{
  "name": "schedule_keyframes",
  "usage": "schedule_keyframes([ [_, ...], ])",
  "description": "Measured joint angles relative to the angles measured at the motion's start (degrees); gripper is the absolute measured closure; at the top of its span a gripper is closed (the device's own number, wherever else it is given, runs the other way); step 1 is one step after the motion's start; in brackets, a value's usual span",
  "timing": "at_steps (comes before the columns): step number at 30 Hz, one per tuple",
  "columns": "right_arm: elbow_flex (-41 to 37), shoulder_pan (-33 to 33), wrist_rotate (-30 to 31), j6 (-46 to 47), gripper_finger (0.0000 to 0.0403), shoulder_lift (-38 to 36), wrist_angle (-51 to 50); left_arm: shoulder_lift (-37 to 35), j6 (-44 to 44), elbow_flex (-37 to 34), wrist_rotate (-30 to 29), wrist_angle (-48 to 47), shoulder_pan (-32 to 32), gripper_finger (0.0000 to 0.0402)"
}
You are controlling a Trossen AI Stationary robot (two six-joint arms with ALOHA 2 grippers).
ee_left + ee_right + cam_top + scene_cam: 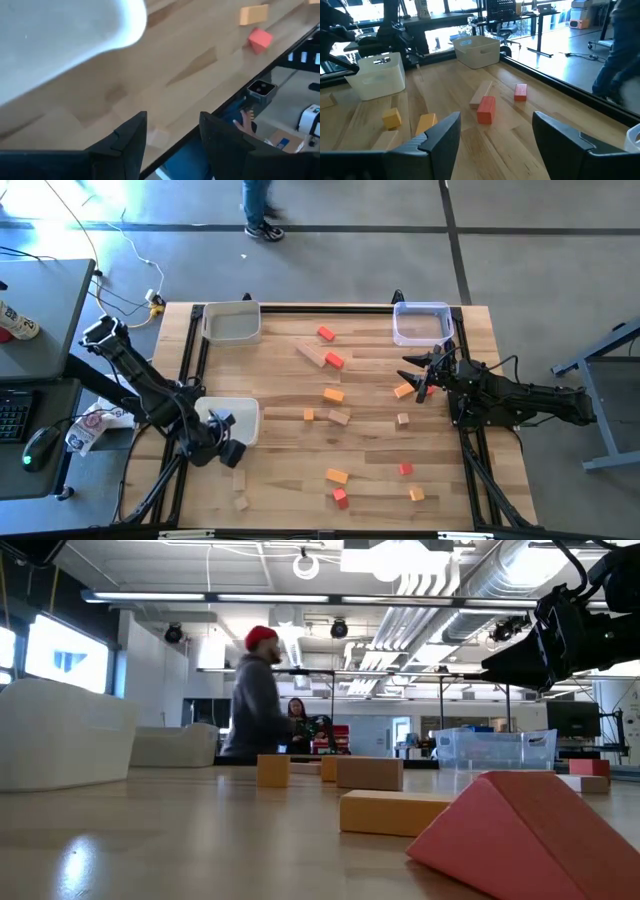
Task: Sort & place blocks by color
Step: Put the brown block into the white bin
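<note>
Red, orange and plain wooden blocks lie scattered flat on the table. In the high view my left gripper (pixel 225 442) is open at the near right corner of the white bin (pixel 236 418), above bare wood; two plain blocks (pixel 238 480) lie just nearer. Its wrist view shows the open left gripper (pixel 172 135) empty, beside the bin's corner (pixel 65 30). My right gripper (pixel 420 375) hovers open near the clear bin (pixel 421 323), next to an orange block (pixel 403 390). In its wrist view the right gripper (pixel 495 130) faces a red block (pixel 486 108) and the light plank (pixel 481 93).
A third pale bin (pixel 232 322) stands at the far left corner. Blocks crowd the table's middle (pixel 333 394) and near edge (pixel 340 497); a red wedge (pixel 530 835) and orange block (pixel 395 812) lie close to the low camera. People show in the room beyond (pixel 255 700).
</note>
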Motion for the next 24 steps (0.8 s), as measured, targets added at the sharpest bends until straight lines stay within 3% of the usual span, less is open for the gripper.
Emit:
schedule_keyframes([
  [8,0.01,0.00,-0.01,0.00,0.0169,0.00,0.01,3.38,-3.46,-0.02,7.09,-0.01,0.04,0.0234],
  [24,0.01,-0.01,-0.02,0.00,0.0169,0.00,0.02,14.71,-10.12,-0.07,7.03,0.46,-0.07,0.0234],
])
